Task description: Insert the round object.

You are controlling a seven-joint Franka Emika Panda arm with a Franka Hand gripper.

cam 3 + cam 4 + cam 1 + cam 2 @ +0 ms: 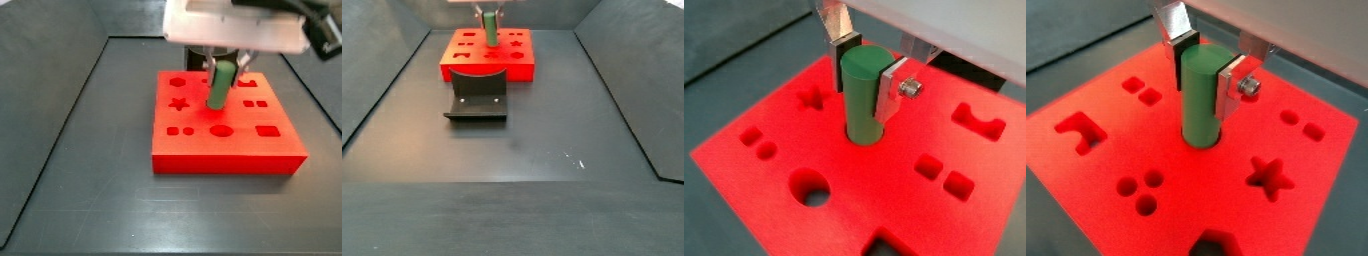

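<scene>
The round object, a slim green peg (863, 100), stands upright between the fingers of my gripper (867, 62). The dark pads (844, 46) press on its upper end from both sides, so the gripper is shut on it. The peg's lower end meets the top of the red block (758, 135) near its middle and seems to sit in an opening there. It looks the same in a wrist view from the opposite side (1201, 100). Both side views show the peg (218, 88) (490, 40) over the block (227, 152).
The red block's top has several cut-outs: a round hole (810, 187), a star (1269, 175), small squares (943, 175). A dark fixture (477, 102) stands on the floor just in front of the block (489, 68). Dark walls enclose the grey floor (543, 190).
</scene>
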